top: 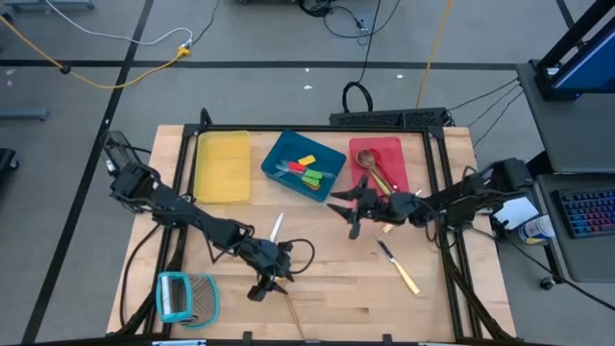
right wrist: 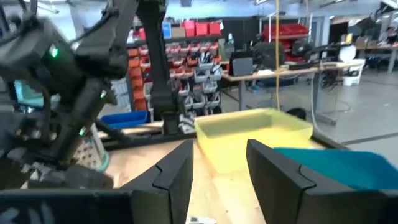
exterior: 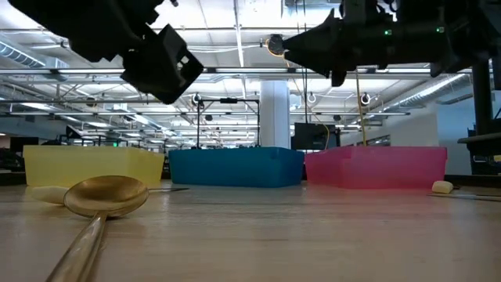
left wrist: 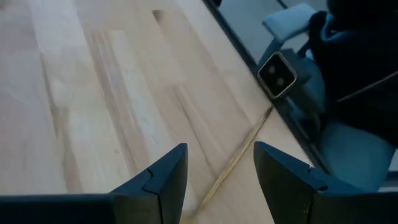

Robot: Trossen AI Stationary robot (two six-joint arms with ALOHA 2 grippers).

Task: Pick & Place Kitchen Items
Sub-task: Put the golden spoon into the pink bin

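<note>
Overhead and table-level views of a wooden table (top: 327, 288) bearing three trays along its far edge: a yellow tray (top: 223, 165), a blue tray (top: 304, 165) and a red tray (top: 378, 161).

The left gripper (top: 265, 285) is hovering over the near centre of the table, fingers (left wrist: 163, 180) parted and empty, just above the thin handle of a brass spoon (exterior: 106, 196); the bowl is lying under the gripper, close to the table-level camera, and the handle is running out of frame.

The right gripper (top: 348, 210) is hanging at 9 o'clock of the red tray's near-left corner, jaws apart with nothing between them.

Small green, yellow and red tools (top: 306, 169) are lying in the blue tray, too small to tell apart; a wooden spoon and a red spoon are lying in the red tray. A cream-handled knife (top: 276, 228) is lying at 12 o'clock of the left gripper, another knife (top: 400, 268) at 4 o'clock of the right gripper. A teal-framed grater (top: 185, 296) is lying at the near-left corner.
</note>
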